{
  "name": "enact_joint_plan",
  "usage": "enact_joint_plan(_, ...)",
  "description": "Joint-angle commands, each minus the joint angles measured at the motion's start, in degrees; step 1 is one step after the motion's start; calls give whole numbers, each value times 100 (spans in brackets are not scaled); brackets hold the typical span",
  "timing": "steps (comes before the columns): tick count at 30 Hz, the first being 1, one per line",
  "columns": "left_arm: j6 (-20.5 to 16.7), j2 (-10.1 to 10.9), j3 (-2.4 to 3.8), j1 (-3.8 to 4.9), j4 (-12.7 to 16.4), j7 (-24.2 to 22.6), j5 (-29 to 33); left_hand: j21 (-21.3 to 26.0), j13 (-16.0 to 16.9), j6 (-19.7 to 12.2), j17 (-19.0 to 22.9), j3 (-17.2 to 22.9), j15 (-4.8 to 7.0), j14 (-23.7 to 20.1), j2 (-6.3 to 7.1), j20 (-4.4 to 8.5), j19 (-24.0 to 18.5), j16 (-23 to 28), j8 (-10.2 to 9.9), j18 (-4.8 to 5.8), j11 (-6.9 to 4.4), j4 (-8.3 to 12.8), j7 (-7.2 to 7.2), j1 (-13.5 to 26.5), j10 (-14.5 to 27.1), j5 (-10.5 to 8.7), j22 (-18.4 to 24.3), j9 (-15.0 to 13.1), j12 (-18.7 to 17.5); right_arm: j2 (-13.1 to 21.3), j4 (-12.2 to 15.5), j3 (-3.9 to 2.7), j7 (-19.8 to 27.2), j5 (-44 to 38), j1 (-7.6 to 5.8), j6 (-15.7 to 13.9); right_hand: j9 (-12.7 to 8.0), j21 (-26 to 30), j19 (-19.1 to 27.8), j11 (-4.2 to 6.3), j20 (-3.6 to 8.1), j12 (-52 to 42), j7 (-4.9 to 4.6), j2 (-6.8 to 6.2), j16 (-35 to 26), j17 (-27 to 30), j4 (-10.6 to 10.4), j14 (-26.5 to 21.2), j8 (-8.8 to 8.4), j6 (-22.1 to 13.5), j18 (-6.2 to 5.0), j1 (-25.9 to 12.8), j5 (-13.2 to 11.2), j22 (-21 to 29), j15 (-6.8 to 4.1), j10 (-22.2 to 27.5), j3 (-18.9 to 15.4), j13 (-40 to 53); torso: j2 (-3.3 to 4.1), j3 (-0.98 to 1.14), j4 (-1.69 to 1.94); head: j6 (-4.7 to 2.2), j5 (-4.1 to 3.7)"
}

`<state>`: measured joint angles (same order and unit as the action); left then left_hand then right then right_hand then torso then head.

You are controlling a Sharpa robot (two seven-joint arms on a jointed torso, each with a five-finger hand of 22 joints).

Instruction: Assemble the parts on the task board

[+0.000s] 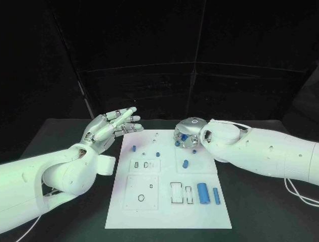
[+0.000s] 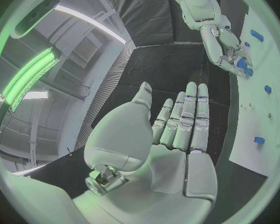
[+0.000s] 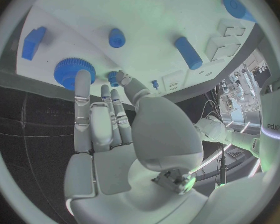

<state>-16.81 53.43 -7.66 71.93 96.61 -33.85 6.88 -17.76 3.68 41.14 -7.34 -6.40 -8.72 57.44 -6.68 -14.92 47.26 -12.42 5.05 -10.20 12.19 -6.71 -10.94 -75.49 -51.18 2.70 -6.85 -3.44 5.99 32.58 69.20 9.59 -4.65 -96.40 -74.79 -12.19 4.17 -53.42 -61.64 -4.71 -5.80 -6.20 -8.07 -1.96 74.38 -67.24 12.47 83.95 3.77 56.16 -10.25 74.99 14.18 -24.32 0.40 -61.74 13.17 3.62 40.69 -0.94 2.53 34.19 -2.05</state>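
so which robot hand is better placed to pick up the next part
Probably the right robot hand: it hovers over the task board's far edge, fingers beside the blue gear. The left robot hand is raised open, off the board.

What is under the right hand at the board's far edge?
Beneath the right hand: task board, with a blue gear and small blue peg by its fingertips. Head view partly hides them.

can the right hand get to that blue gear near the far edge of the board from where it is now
Probably yes. The right hand hovers open over the task board's far end, and in the right wrist view its fingertips sit right beside the blue gear, with nothing between them. The left hand is off to the side.
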Motion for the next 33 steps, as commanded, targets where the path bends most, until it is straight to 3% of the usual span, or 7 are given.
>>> enact_joint_plan(1, 52, -6, 5, 12, 6, -10, -39, 20, -7, -38, 7, 1, -42, 11, -40, -34, -8, 20, -24, -19, 12, 33, -459, -13, 11, 8, 8, 8, -13, -25, -17, -2, 76, 86, -10, 132, 9, -36, 3, -11, 55, -7, 9, 79, 32, -4, -11, 235, 24, 52, -36, 0, -7, -7, -50, -52, 52, -7, 3, 0, -2, 11, 21)
enact_joint_plan(11, 55, -23, 5, 18, 0, 4, -39, 23, -7, -47, 7, 0, -44, 10, -46, -35, -9, 25, -30, -19, 15, 32, -463, -10, 15, 8, 11, 8, -19, -141, -166, -2, 146, 182, -7, 224, 8, -84, 31, -12, 55, 72, -1, 168, 68, -22, -106, 231, 12, 145, -34, -91, -48, -29, -51, -139, 344, -11, 9, -1, -2, 46, 24)
enact_joint_plan(33, 73, -45, 5, 25, -34, 50, -39, 27, -7, -54, 7, -2, -45, 11, -54, -37, -8, 30, -36, -19, 18, 32, -467, -5, 20, 8, 14, 9, -28, -279, -375, -3, 183, 213, 43, 419, 10, -140, 48, -27, 34, 137, -29, 120, 135, -78, -188, 234, 13, 240, -32, -164, -94, -51, -39, -264, 657, -6, 18, -1, -7, 126, 49)
